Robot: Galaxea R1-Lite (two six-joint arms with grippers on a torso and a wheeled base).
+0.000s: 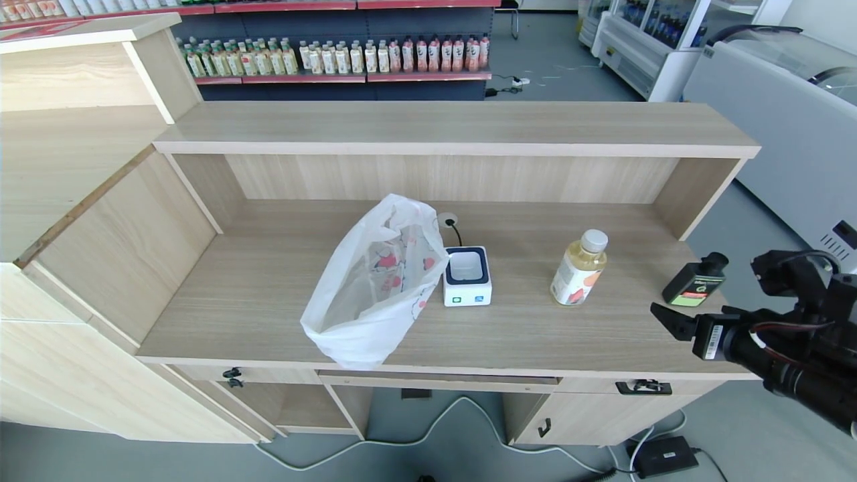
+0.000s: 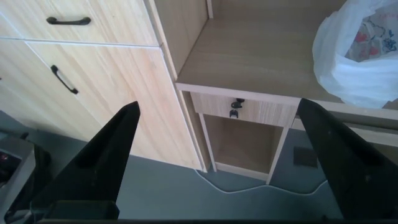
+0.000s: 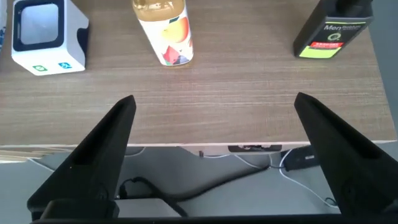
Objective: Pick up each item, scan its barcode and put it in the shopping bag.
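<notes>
You were at the pick-up step here: your right gripper [image 3: 214, 98] hung just off the counter's [image 1: 268, 294] front edge, jaws wide apart and empty, and the left gripper [image 2: 219, 104] sat higher, just as open. The juice bottle [image 1: 580, 268] and dark bottle [image 1: 695, 281] stood upright right of the scanner [image 1: 466, 276], with the shopping bag [image 1: 375, 281] just beside it on the left. I'd say your next move was reaching in and closing on a bottle.
</notes>
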